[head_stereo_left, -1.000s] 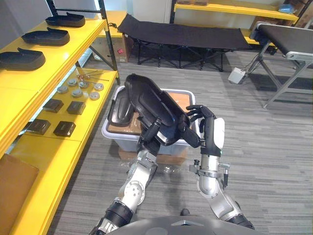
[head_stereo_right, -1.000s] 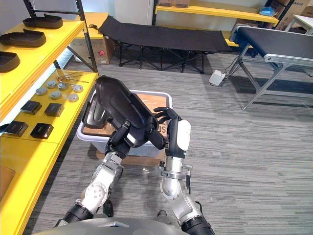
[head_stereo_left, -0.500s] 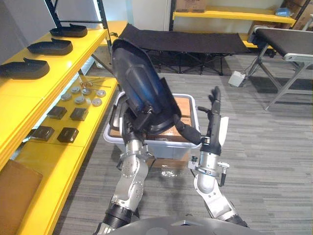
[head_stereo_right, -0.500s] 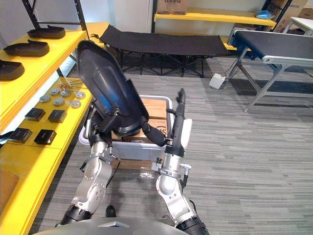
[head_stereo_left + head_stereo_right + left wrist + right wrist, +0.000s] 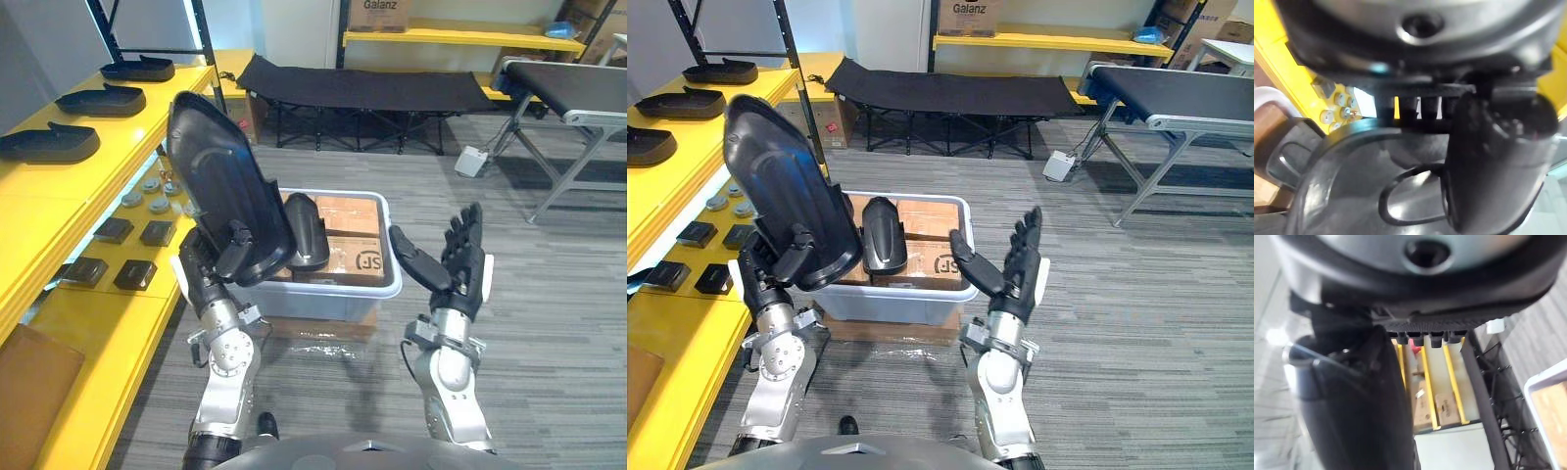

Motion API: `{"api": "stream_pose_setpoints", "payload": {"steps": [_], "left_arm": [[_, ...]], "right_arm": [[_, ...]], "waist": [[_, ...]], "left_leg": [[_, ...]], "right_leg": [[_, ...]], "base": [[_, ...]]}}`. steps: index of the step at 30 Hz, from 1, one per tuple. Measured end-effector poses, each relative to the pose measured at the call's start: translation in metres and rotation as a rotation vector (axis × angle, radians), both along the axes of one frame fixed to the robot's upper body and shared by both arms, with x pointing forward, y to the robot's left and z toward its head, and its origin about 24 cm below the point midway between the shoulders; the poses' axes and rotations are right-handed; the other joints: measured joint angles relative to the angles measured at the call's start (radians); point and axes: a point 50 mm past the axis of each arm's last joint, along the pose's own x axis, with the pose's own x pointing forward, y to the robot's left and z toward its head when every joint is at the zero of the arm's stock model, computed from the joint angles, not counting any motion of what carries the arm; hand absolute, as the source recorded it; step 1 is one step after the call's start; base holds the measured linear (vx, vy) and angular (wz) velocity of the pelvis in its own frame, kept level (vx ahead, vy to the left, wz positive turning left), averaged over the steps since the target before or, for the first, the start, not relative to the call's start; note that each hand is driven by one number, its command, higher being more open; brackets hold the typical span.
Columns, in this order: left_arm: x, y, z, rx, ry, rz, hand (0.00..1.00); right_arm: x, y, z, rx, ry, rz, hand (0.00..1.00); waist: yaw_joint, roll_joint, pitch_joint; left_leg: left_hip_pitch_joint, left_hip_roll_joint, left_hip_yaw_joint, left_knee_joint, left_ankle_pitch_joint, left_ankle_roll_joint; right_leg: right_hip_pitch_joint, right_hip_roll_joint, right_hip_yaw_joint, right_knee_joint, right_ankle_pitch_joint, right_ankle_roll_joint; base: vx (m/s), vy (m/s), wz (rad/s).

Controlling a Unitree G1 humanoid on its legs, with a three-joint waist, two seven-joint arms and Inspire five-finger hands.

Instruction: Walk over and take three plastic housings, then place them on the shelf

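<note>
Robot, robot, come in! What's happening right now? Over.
Left hand shut on black housing, raised beside yellow shelf. Right hand open, empty. Second housing in bin. Over.

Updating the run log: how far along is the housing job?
Done: three black housings lie on the yellow shelf's top level; who put them there isn't visible. In hand: left hand grips a large housing, raised upright beside the shelf; right hand open, empty. Left: shelve it; another housing lies in the pale bin.

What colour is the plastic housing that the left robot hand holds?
The plastic housing is black, clearest in the left eye view.
</note>
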Motion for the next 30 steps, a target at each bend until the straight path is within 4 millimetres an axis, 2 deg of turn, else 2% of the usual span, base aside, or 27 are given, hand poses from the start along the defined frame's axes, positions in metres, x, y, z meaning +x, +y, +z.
{"api": "stream_pose_setpoints", "payload": {"steps": [4, 7, 11, 14, 18, 20, 21, 25, 29, 30], "left_arm": [[-0.016, 0.011, 0.01, -0.124, -0.092, -0.059, 0.0], [-0.024, 0.016, 0.013, -0.139, -0.113, -0.072, 0.0], [-0.033, 0.023, 0.021, -0.112, -0.141, -0.078, 0.0], [-0.037, 0.031, 0.033, -0.079, -0.196, -0.082, 0.0], [-0.051, 0.044, 0.052, -0.016, -0.256, -0.054, 0.0], [-0.057, 0.048, 0.055, 0.006, -0.26, -0.043, 0.0], [-0.059, 0.051, 0.055, 0.011, -0.254, -0.037, 0.0], [-0.074, 0.059, 0.044, -0.068, -0.214, -0.001, 0.0], [-0.082, 0.06, 0.035, -0.11, -0.165, 0.022, 0.0], [-0.082, 0.059, 0.034, -0.125, -0.161, 0.01, 0.0]], "right_arm": [[-0.023, -0.028, -0.031, -0.003, 0.226, -0.05, 1.0], [-0.027, -0.027, -0.044, 0.018, 0.303, -0.013, 1.0], [-0.022, -0.019, -0.043, 0.019, 0.291, 0.046, 1.0], [-0.016, -0.014, -0.041, 0.007, 0.284, 0.08, 1.0], [0.006, 0.0, -0.031, -0.007, 0.225, 0.157, 1.0], [0.014, 0.005, -0.024, -0.012, 0.192, 0.189, 1.0], [0.02, 0.009, -0.021, -0.02, 0.175, 0.216, 1.0], [0.03, 0.026, -0.014, -0.05, 0.155, 0.307, 1.0], [0.029, 0.033, -0.017, -0.047, 0.181, 0.36, 1.0], [0.028, 0.033, -0.019, -0.05, 0.192, 0.366, 1.0]], "waist": [[-0.003, 0.016, -0.007], [-0.002, 0.023, -0.008], [0.009, 0.03, -0.012], [0.04, 0.03, -0.012], [0.078, 0.031, -0.011], [0.096, 0.03, -0.011], [0.112, 0.031, -0.009], [0.139, 0.025, 0.003], [0.149, 0.022, 0.046], [0.143, 0.023, 0.062]], "left_leg": [[0.008, 0.003, 0.015, 0.0, -0.007, -0.007], [0.011, 0.007, 0.009, 0.0, -0.008, -0.009], [-0.012, 0.004, -0.029, 0.0, -0.003, -0.016], [-0.022, -0.002, -0.078, 0.0, 0.005, -0.017], [-0.025, -0.011, -0.144, 0.0, 0.012, -0.015], [-0.026, -0.013, -0.166, 0.0, 0.014, -0.017], [-0.026, -0.014, -0.178, 0.0, 0.015, -0.018], [-0.025, -0.013, -0.212, 0.001, 0.017, -0.022], [-0.025, -0.018, -0.236, 0.003, 0.023, -0.025], [-0.033, -0.013, -0.198, 0.001, 0.018, -0.016]], "right_leg": [[-0.004, 0.001, 0.015, 0.0, 0.0, 0.0], [0.004, 0.006, 0.01, -0.005, -0.004, 0.002], [0.013, 0.006, -0.037, -0.015, -0.004, 0.002], [0.037, 0.007, -0.09, -0.018, -0.006, -0.001], [0.075, 0.005, -0.161, -0.018, -0.024, 0.005], [0.085, 0.006, -0.185, -0.016, -0.032, 0.005], [0.094, 0.007, -0.198, -0.016, -0.037, 0.006], [0.11, 0.008, -0.229, -0.002, -0.058, 0.008], [0.128, 0.009, -0.275, 0.042, -0.089, 0.008], [0.153, 0.013, -0.316, 0.043, -0.09, 0.012]], "base": [[0.0, -0.001, -0.12], [0.0, -0.006, 0.0], [0.0, -0.004, 0.3], [0.02, -0.01, 0.47], [0.02, -0.017, 0.47], [0.01, -0.032, 0.39], [0.01, -0.026, 0.35], [0.01, -0.023, 0.25], [0.01, -0.03, 0.4], [-0.01, -0.039, 0.79]]}}
